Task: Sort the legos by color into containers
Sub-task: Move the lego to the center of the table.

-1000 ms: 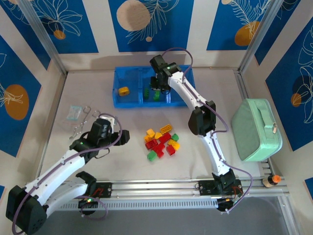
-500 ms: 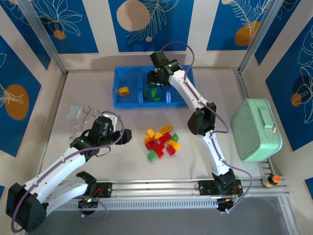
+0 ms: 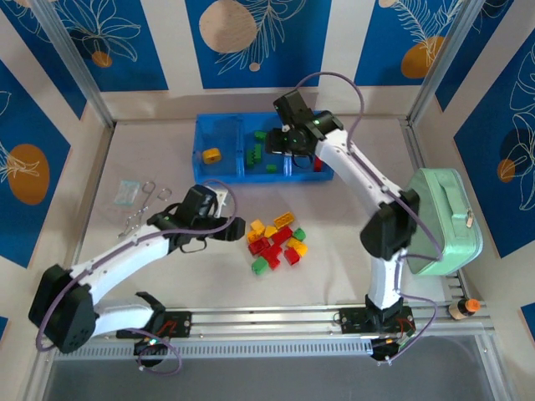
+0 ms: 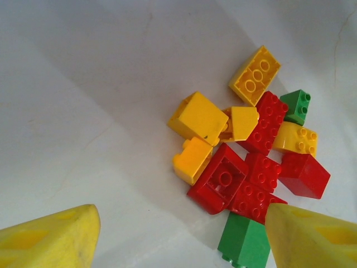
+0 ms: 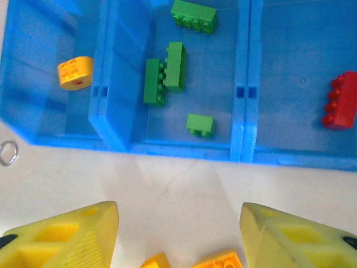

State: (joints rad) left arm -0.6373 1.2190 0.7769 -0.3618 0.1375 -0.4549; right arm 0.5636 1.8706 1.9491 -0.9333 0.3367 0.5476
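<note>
Left gripper (image 4: 178,226): jaws spread wide, nothing held, poised by the 9–10 o'clock edge of the loose legos (image 4: 251,151). Right gripper (image 5: 178,223): jaws part open and empty, above the near wall of the containers (image 5: 184,152), which lie at 12 o'clock from the heap. Contents, left to right: one yellow-orange brick (image 5: 75,72); four green bricks (image 5: 173,72); one red brick (image 5: 340,100). The heap is red, yellow, orange and green pieces packed touching, some tipped on their sides. Hazard: closing here could pinch two colours at once, or shove neighbours apart, because so little gap separates them. Yellow and orange look close in hue and could be mixed. Surroundings: mint-green case (image 3: 439,219) at 3 o'clock, well apart; clear packet (image 3: 127,192) and what may be metal rings (image 3: 146,205) near 10 o'clock. The right arm spans the tray's right end, where a left-arm delivery could meet it.
</note>
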